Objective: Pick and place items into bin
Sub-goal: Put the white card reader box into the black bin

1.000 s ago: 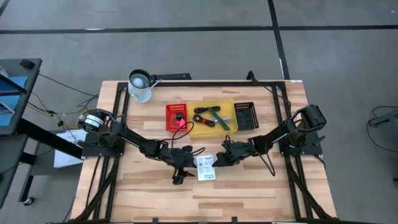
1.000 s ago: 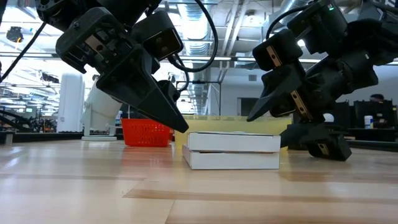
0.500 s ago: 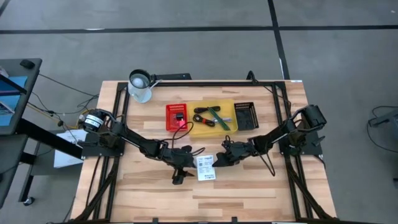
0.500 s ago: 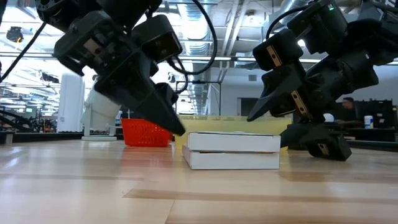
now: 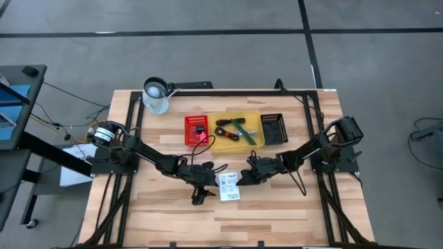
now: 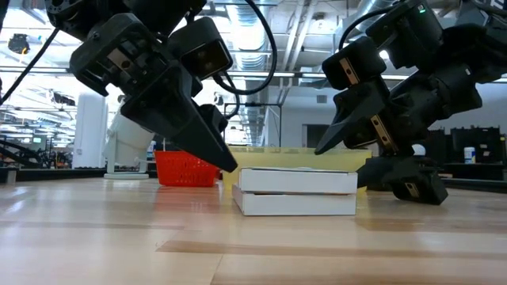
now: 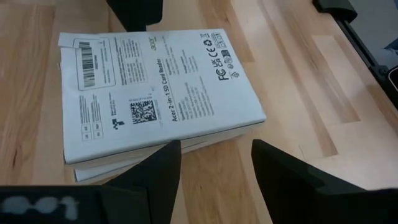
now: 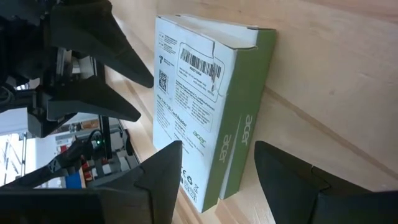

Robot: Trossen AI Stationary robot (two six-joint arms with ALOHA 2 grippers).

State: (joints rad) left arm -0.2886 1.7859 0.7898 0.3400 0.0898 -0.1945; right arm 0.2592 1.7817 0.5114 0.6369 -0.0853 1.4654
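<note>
A flat white printed packet [image 5: 229,187] lies on the table's middle, stacked flat on a second one like it [image 6: 297,204]. My left gripper [image 7: 214,168] stands open at the stack's left edge [image 6: 226,158], slanting down; its fingertips are just short of the packet [image 7: 155,93], and I see no touch. My right gripper [image 8: 217,174] stands open at the stack's right end [image 6: 329,142], above the packet's green side [image 8: 239,137]. The yellow bin [image 5: 255,117] behind holds a coiled black cable [image 5: 227,131] and a green stick [image 5: 242,129].
A red basket [image 5: 188,138] with a small dark piece stands left of the yellow bin, a black basket [image 5: 274,128] right of it. A white mug [image 5: 156,95] stands at the far left. Bare wood lies along the table's near edge [image 5: 228,221].
</note>
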